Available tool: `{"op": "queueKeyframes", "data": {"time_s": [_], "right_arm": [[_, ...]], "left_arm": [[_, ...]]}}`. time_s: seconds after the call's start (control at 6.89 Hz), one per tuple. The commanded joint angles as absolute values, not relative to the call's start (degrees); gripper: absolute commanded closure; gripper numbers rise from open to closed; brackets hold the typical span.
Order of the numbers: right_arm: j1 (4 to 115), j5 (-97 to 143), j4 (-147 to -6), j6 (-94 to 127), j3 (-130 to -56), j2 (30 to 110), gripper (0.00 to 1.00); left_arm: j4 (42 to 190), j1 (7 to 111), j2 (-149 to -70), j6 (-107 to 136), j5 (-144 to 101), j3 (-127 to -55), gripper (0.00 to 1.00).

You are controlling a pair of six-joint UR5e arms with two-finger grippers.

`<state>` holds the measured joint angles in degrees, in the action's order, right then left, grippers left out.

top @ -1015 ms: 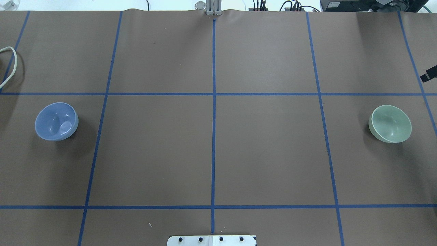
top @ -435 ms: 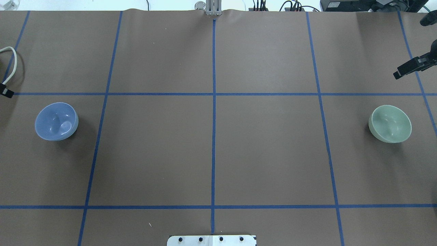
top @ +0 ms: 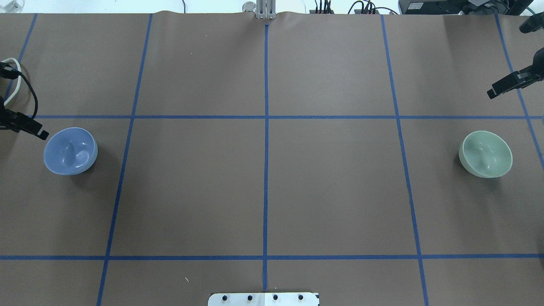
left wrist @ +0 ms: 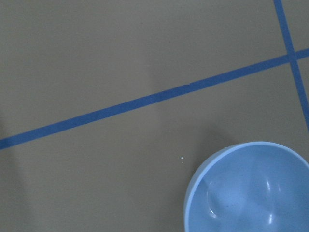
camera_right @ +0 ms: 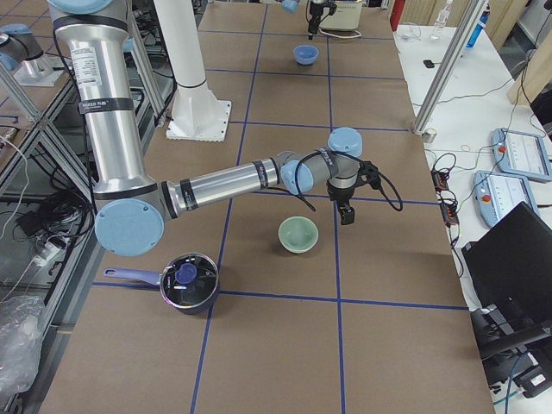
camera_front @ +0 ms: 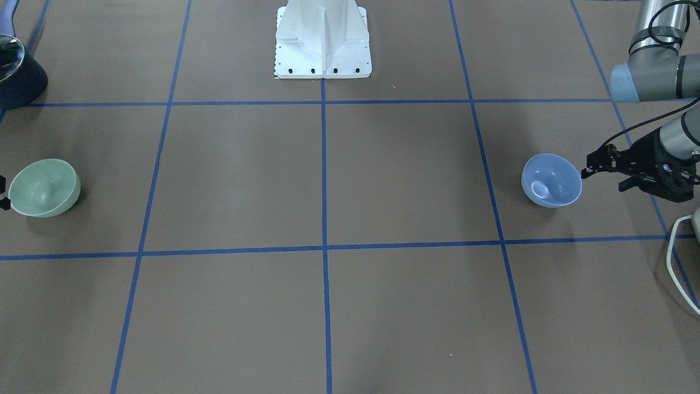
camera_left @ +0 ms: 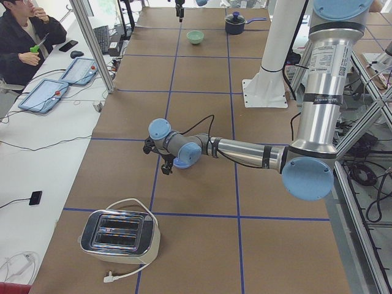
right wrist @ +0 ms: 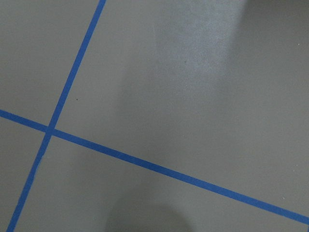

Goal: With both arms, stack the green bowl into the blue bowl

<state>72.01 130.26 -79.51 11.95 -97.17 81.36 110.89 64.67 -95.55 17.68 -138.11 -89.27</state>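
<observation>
The blue bowl (top: 70,151) sits upright at the table's left, also in the front view (camera_front: 551,180) and the left wrist view (left wrist: 251,191). The green bowl (top: 485,154) sits upright at the far right, also in the right side view (camera_right: 297,234). My left gripper (camera_front: 603,181) hangs open and empty just outside the blue bowl's rim, one fingertip (top: 41,134) close to it. My right gripper (camera_right: 345,214) hovers empty beyond the green bowl, apart from it. One of its fingers (top: 495,91) shows at the overhead view's right edge, and it looks open.
A white pedestal (camera_front: 322,38) stands at the robot's base. A lidded dark pot (camera_right: 185,285) sits near the green bowl on the robot's side. A silver toaster (camera_left: 119,236) with a white cable (camera_front: 675,262) sits beyond the blue bowl at the table's left end.
My left gripper has come in from the left edge to beside the blue bowl. My right gripper has come further in from the right edge. Both bowls stayed put.
</observation>
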Motion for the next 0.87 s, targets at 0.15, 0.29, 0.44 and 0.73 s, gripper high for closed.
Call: {"op": "queueKeyframes", "data": {"time_s": [0.15,0.29,0.44,0.73], "right_arm": [[71.98,130.25,-79.45,11.95,-97.12,81.39,0.0],[71.98,130.25,-79.45,11.95,-97.12,81.39,0.0],[71.98,130.25,-79.45,11.95,-97.12,81.39,0.0],[71.98,130.25,-79.45,11.95,-97.12,81.3,0.0]], "left_arm": [[115.46,61.62,-97.38,18.19,-134.91,-84.31,0.25],[116.45,61.61,-97.38,18.37,-134.91,-84.11,0.7],[116.72,61.7,-97.38,20.11,-135.0,-84.63,1.0],[121.26,61.61,-96.95,23.28,-135.0,-85.08,1.0]]}}
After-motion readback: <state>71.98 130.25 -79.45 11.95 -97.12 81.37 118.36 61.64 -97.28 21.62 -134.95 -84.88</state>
